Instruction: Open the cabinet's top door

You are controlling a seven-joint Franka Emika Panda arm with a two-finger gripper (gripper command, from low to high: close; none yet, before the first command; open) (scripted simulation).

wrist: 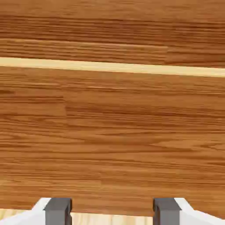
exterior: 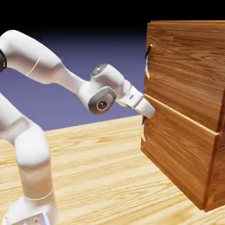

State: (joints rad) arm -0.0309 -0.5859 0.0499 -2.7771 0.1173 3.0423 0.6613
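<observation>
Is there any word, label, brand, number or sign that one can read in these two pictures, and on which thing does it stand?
None: no readable text in either view.
The cabinet shows only wood grain, top door included.
The white arm has a small round mark on one joint housing, too small to read.
The gripper bears no lettering.

Reddish-brown wood grain over the whole cabinet point(exterior: 184, 110), smooth with a soft satin sheen; same grain on the top door point(exterior: 186, 66), with a short dark, slightly glossy handle point(exterior: 148, 59). Paler bare-wood strip point(wrist: 112, 67) along the seam between panels in the hand view. Light, matt plank grain on the worktop point(exterior: 101, 167). Smooth, glossy white plastic-looking shell on the arm point(exterior: 39, 66); matt grey pads on the tool point(wrist: 112, 211)
</observation>
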